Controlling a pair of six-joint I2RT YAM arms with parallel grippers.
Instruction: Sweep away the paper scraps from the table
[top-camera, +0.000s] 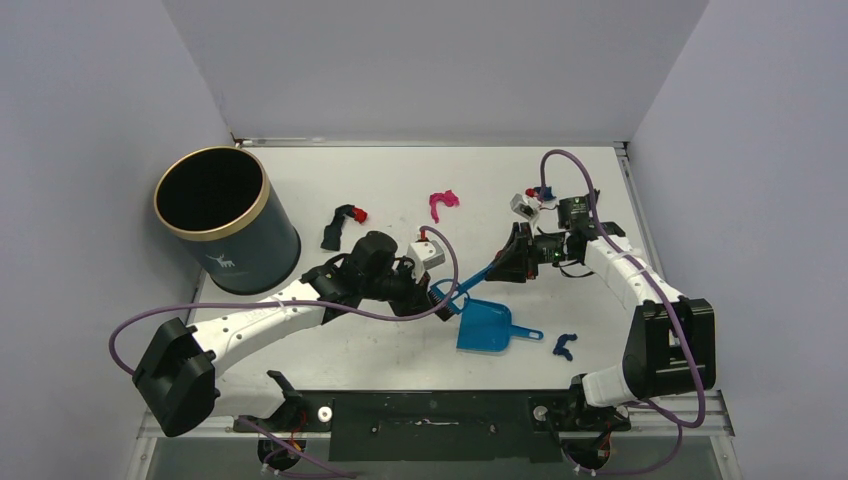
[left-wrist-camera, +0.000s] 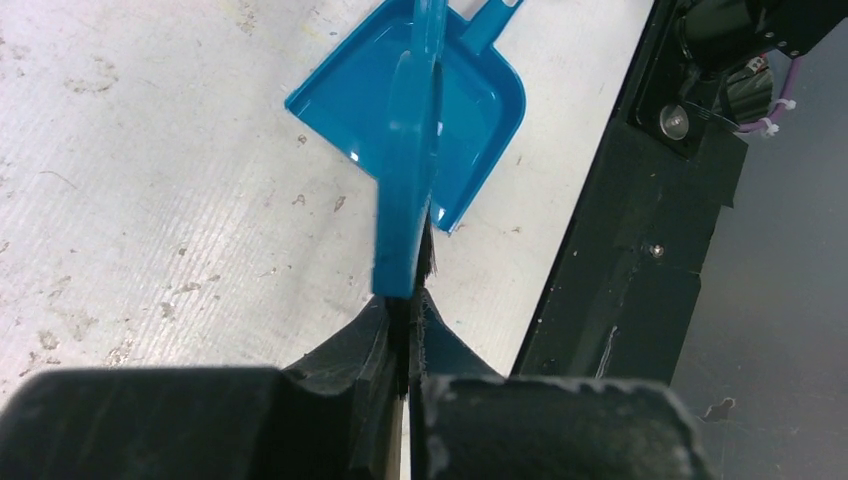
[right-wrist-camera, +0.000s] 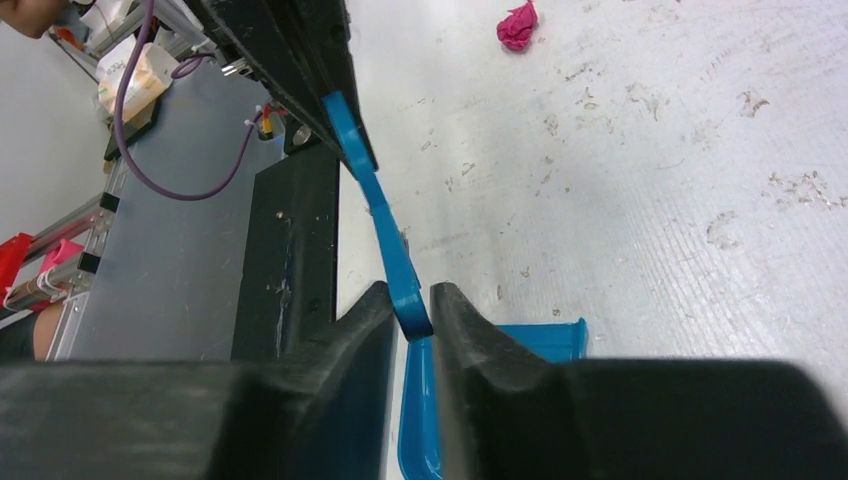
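Observation:
A blue brush (top-camera: 468, 284) hangs above the white table (top-camera: 380, 345), held at one end. My left gripper (top-camera: 432, 297) is shut on its black bristle end (left-wrist-camera: 408, 300). My right gripper (top-camera: 502, 266) is opening around the handle tip (right-wrist-camera: 410, 312). The blue dustpan (top-camera: 485, 326) lies flat just below the brush; it also shows in the left wrist view (left-wrist-camera: 440, 110) and the right wrist view (right-wrist-camera: 545, 340). Paper scraps lie around: a pink one (top-camera: 443, 203), also in the right wrist view (right-wrist-camera: 518, 24), a black one (top-camera: 333, 231) with a red bit (top-camera: 359, 214), a dark blue one (top-camera: 564, 345), and red and blue bits (top-camera: 541, 192).
A dark round bin (top-camera: 228, 220) with a gold rim stands at the table's left. The black base rail (top-camera: 430, 412) runs along the near edge. Grey walls close in the back and both sides.

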